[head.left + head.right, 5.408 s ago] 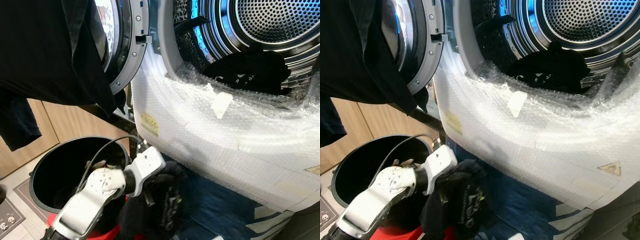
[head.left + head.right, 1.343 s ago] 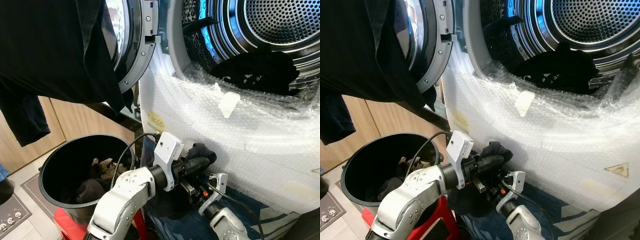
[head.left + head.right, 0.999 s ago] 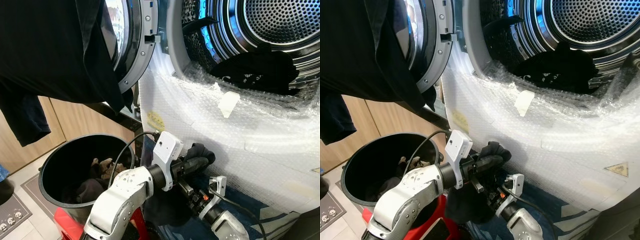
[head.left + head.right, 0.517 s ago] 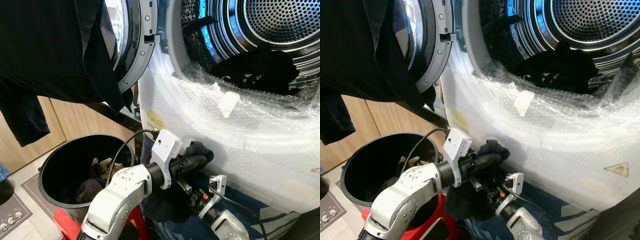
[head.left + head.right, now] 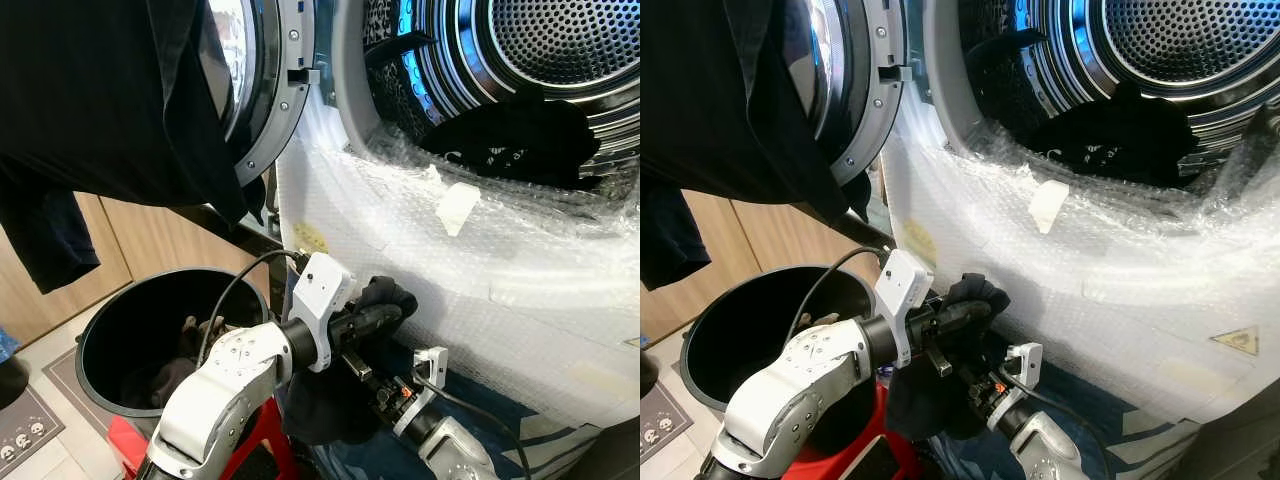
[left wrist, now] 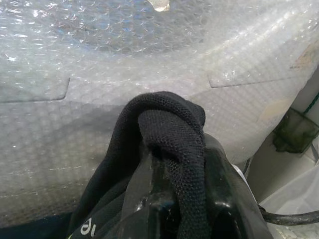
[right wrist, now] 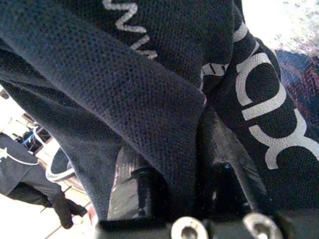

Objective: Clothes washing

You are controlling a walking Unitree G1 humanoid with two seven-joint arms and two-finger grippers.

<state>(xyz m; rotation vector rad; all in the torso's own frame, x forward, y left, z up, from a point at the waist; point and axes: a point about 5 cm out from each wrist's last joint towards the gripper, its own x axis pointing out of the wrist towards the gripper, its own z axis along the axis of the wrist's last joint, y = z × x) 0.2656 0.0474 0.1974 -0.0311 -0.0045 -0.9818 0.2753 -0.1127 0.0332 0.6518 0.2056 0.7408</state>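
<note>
The left gripper (image 5: 385,308) is pinching a black garment (image 5: 335,400) — its fingers closed on a bunched fold — just in front of the washer's bubble-wrapped front (image 5: 480,270). The right gripper (image 5: 385,395) is clamping the same cloth lower down. Dark clothes are lying in the drum (image 5: 520,75) (door open), and rags are sitting in the black bucket (image 5: 105,345).

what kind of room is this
Most likely a home laundry corner. An open front-loading washing machine wrapped in bubble wrap holds dark clothes, a black bin of laundry stands beside it, and the left gripper grips a black garment.
</note>
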